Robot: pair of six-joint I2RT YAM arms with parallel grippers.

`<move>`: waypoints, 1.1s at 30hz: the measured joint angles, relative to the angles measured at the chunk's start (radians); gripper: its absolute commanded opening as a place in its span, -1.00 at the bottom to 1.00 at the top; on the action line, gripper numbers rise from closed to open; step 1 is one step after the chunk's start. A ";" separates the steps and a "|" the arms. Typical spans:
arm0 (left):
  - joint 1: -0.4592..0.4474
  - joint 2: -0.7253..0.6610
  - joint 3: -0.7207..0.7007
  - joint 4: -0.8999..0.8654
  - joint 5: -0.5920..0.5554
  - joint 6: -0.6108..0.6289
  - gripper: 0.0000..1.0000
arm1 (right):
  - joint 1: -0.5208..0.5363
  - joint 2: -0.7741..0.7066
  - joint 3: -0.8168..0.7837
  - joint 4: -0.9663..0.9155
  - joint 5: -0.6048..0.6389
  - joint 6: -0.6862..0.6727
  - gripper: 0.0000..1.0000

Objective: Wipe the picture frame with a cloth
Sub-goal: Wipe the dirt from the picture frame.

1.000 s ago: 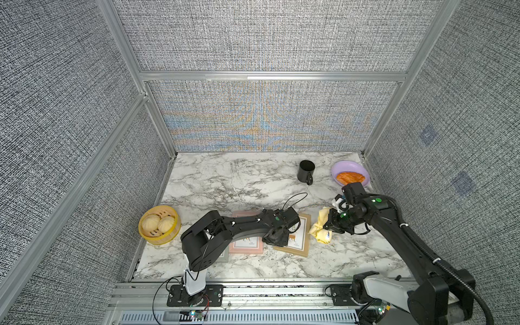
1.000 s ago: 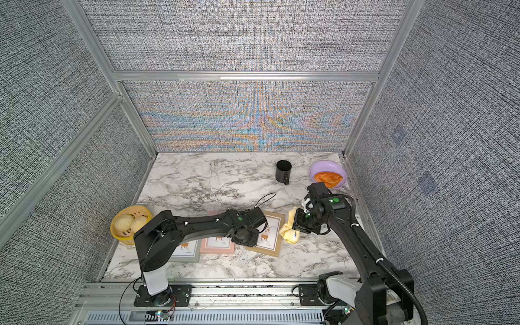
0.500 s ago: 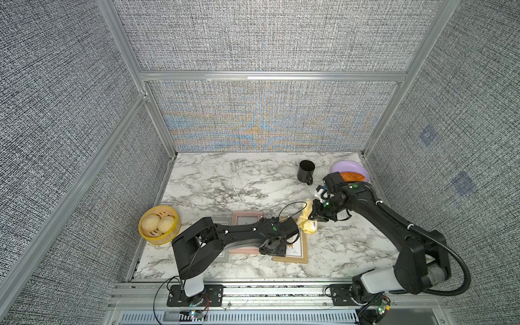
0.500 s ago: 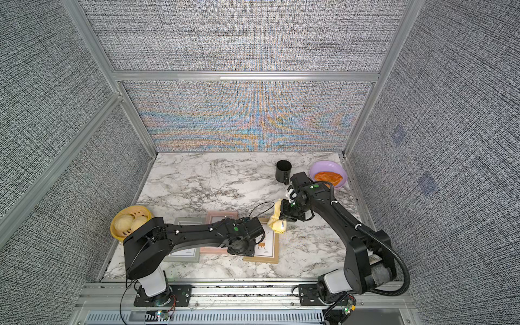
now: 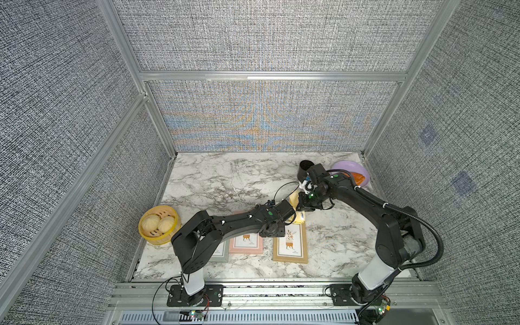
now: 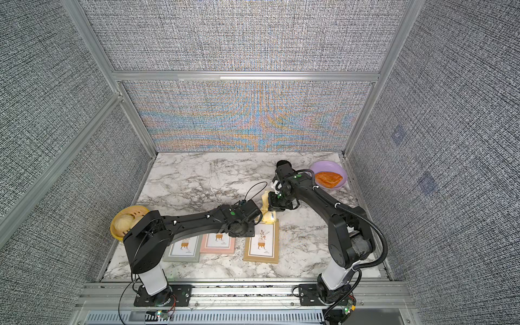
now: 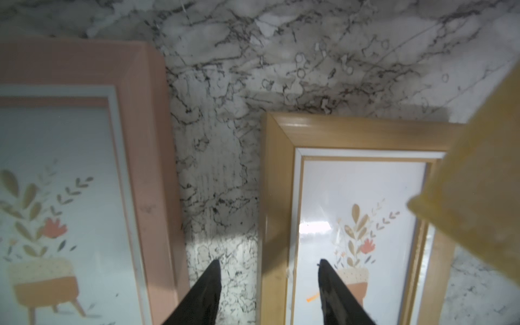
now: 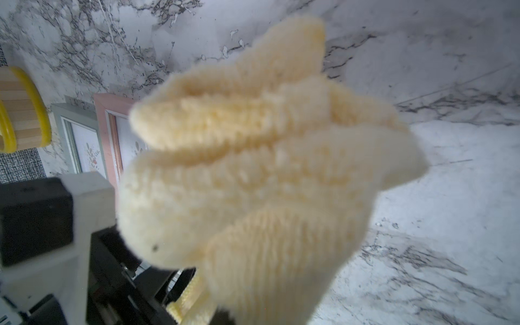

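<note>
Three picture frames lie side by side near the table's front. The tan picture frame (image 5: 291, 246) (image 6: 261, 247) is the rightmost. My left gripper (image 5: 274, 232) (image 7: 268, 281) is open over its back left corner. One fingertip (image 7: 213, 270) is over the marble gap and the other over the glass, so the tan rail (image 7: 277, 197) lies between them untouched. My right gripper (image 5: 305, 206) is shut on the pale-yellow cloth (image 5: 299, 221) (image 6: 268, 216), which hangs bunched just behind the tan frame. The cloth (image 8: 267, 168) fills the right wrist view and hides the jaws.
A pink frame (image 5: 246, 244) and a grey frame (image 5: 219, 254) lie left of the tan one, partly under my left arm. A bamboo steamer (image 5: 159, 223) with buns sits at the left edge. A black mug (image 5: 304, 168) and a purple plate (image 5: 349, 171) stand at the back right.
My right gripper carried the cloth left and back, from the tan frame's right side to behind it. The left gripper opened, and the tan frame now lies straighter and nearer the front.
</note>
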 measured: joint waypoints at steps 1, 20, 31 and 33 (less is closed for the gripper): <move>0.003 0.006 -0.001 0.007 0.003 0.005 0.02 | 0.014 0.015 0.010 0.000 0.006 -0.003 -1.00; 0.039 0.002 -0.134 0.179 0.081 0.038 -0.42 | 0.129 0.187 0.058 0.035 0.126 0.023 -1.00; 0.040 -0.028 -0.183 0.237 0.090 0.050 -0.54 | 0.031 0.140 -0.043 0.017 0.169 0.022 -1.00; 0.040 -0.032 -0.190 0.245 0.092 0.050 -0.55 | 0.052 0.154 -0.016 0.005 0.177 0.023 -1.00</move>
